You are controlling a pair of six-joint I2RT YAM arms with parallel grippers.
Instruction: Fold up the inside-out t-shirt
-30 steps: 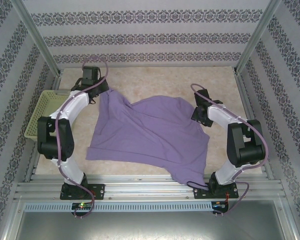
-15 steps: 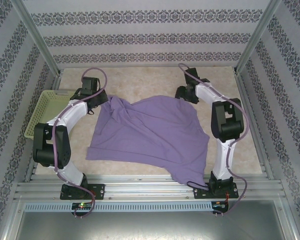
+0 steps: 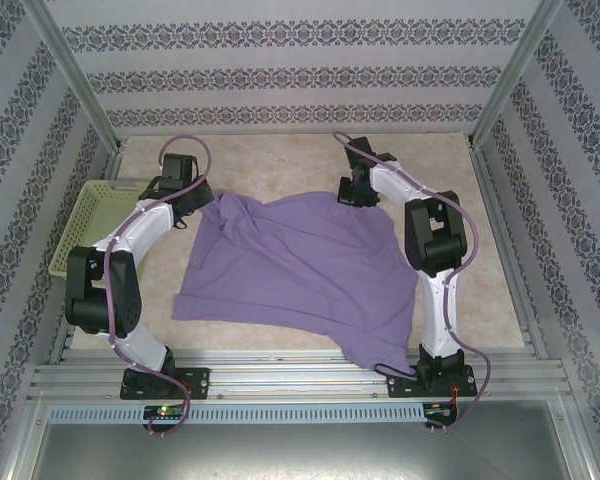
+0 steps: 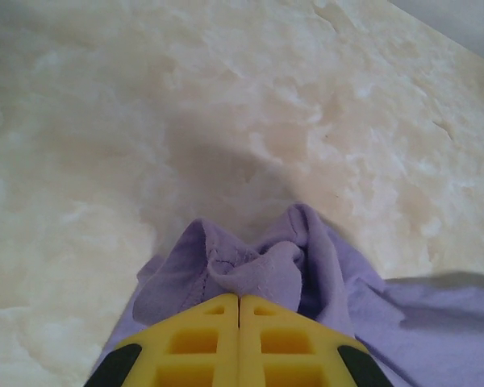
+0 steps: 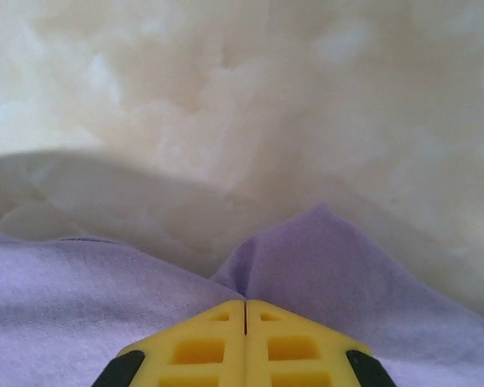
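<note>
**Two pinches at the far edge**

My left gripper [image 4: 240, 300], jaws together, pinches a bunched fold of the lavender t-shirt [image 3: 300, 270]. My right gripper [image 5: 245, 305], likewise clamped, nips a peaked edge. T-shirt lies spread mid-frame on the marbled table [image 3: 280, 160]; basket [image 3: 85, 225] at left edge.

No text, label, brand, number or sign can be read in any view. The inside-out t-shirt [image 3: 300, 265] shows a plain purple face, and the bands on the walls are ornamental pattern, not lettering.
</note>
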